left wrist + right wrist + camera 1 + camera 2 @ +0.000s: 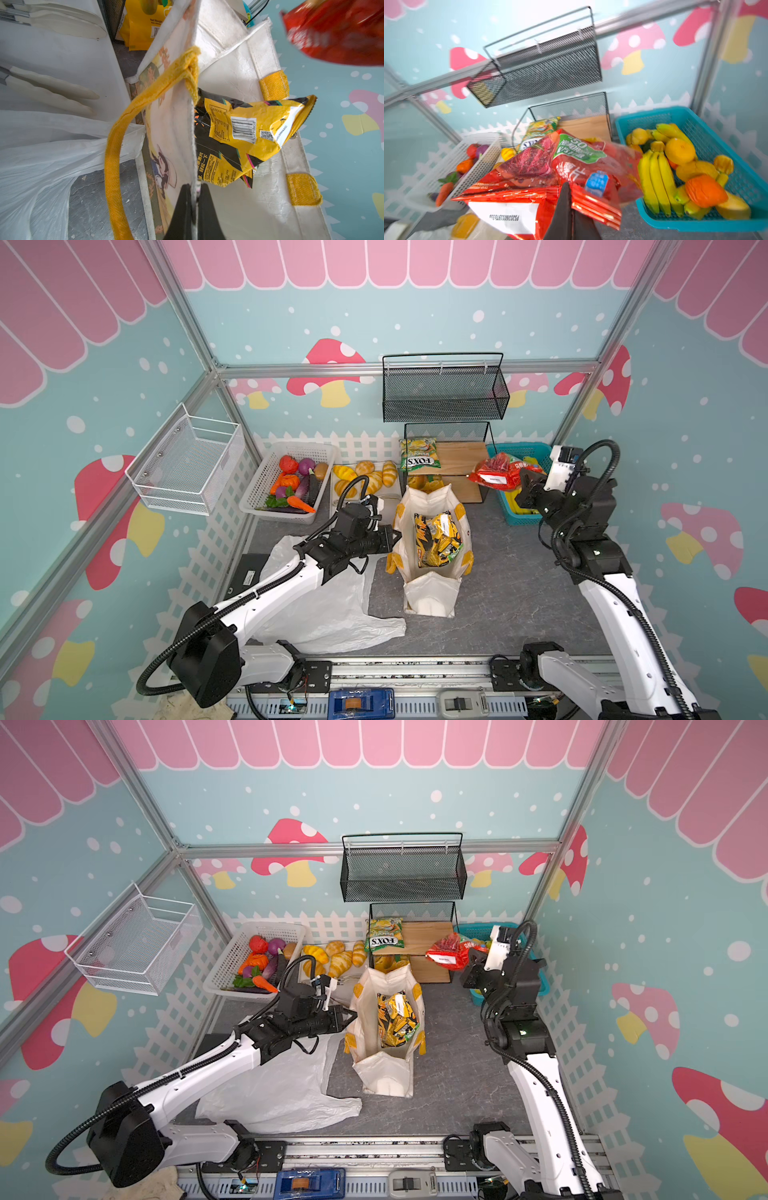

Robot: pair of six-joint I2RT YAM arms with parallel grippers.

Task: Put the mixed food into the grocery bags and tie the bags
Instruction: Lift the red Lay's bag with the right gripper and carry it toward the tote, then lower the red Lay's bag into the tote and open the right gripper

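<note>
Left gripper [194,188] on tote [234,68] rim, right gripper [569,188] on red packet [529,166]

You have bright, even overhead light in both top views, with only soft shadows. The frame posts [183,310] at 10 and 2 o'clock splay outward with wide-angle stretch. Your right wrist view is motion-blurred: the red packet [550,176] and black mesh shelf [546,62] smear. Your left wrist view shows the tote [228,62] sharp and the packet blurred.

walls [415,323]: teal, dotted, pink mushrooms, pink awning on top | frame [407,366]: silver bars | fence [365,443]: white pickets at base | bench [519,593]: grey stone-look | far wall: black mesh shelf [442,393] | left wall: white wire basket [187,464]
</note>
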